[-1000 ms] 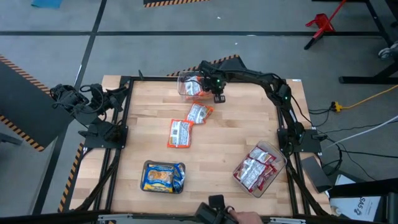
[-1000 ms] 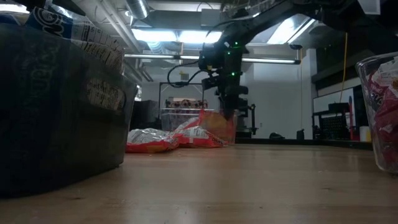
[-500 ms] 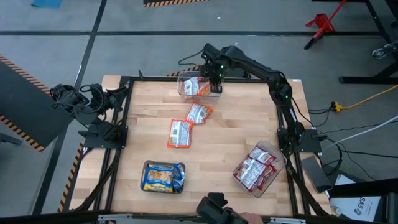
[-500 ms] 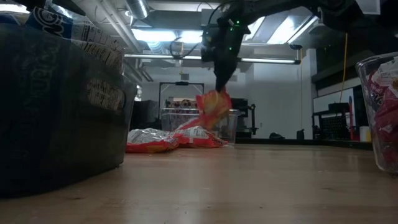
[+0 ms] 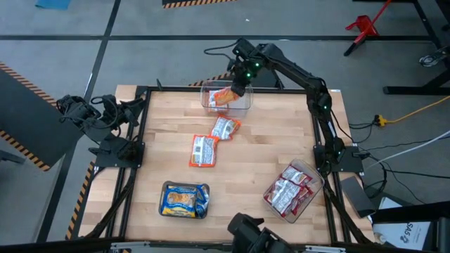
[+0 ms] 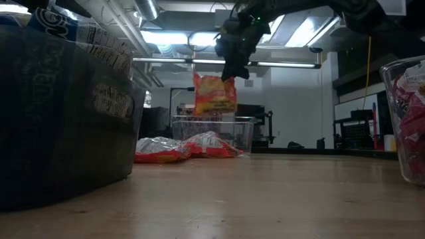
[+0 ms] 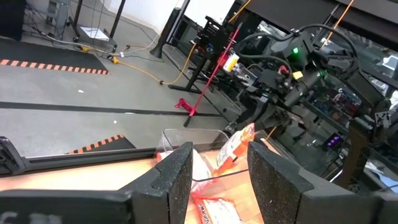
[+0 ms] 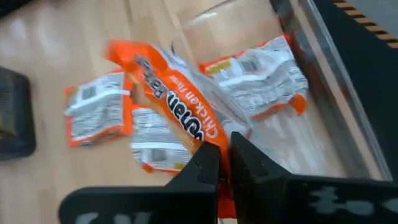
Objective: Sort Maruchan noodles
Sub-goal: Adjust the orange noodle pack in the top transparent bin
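My right gripper (image 5: 238,84) is shut on an orange-red Maruchan packet (image 5: 225,96), which hangs above the clear tub (image 5: 245,107) at the table's far edge. In the low view the packet (image 6: 214,93) is clear of the tub's rim (image 6: 212,119). One orange packet (image 8: 261,67) lies flat in that tub. Two more orange packets (image 5: 225,128) (image 5: 203,150) lie flat on the table's middle. My left gripper (image 7: 221,180) is open and parked off the table's left edge, touching nothing. My right gripper pinches the orange packet between its two fingers at one end (image 8: 212,138), near the upper corner (image 6: 224,78). The fingers come from above, slanting down. The packet is lifted clear and hangs upright below the fingers over the tub.
A dark tray (image 5: 166,188) with blue-and-yellow packets sits at the table's near edge. A clear tub (image 5: 313,184) of red-and-white packets stands near the right edge. The black frame rails (image 5: 140,112) run along the table's sides. Bare wood lies between the containers.
My right gripper, shut on the orange packet, has risen from inside the far tub's right side and moved left toward the far edge. The packet has been lifted out of the far tub and now hangs upright over the tub.
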You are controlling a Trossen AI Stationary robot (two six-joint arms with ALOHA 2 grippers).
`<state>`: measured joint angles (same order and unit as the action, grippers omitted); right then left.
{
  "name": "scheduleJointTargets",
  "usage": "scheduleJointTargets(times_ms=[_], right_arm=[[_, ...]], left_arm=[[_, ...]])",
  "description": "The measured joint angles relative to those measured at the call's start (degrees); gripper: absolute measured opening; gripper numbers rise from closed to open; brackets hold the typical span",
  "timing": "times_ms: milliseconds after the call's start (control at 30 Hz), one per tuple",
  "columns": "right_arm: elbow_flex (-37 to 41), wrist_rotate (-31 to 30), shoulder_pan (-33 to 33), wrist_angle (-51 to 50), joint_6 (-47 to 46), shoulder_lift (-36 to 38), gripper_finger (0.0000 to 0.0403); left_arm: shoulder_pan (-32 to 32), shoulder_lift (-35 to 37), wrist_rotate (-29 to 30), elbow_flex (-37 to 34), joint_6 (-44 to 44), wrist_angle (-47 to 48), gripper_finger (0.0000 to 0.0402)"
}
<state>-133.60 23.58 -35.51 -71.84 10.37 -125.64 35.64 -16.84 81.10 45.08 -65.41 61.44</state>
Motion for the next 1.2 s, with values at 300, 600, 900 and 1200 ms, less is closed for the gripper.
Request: scheduleJointTargets(times_ms=[300,600,900,1200], right_arm=[[1.19,3.91,-2.30,8.17,-17.92,0.00,0.0000],[4.86,7.18,-3.75,6.53,-20.71,-0.09,0.0000],[10.92,9.03,-4.29,7.85,-20.90,-0.09,0.0000],[18.87,8.96,-5.96,7.77,-20.94,-0.09,0.0000]], left_arm=[[0.00,0.00,0.02,-0.01,0.00,0.69,0.0147],[0.00,-0.01,0.21,-0.01,0.00,1.13,0.0147],[0.00,0.00,0.22,-0.02,0.00,1.13,0.0147],[0.00,0.00,0.24,0.00,0.00,1.13,0.0147]])
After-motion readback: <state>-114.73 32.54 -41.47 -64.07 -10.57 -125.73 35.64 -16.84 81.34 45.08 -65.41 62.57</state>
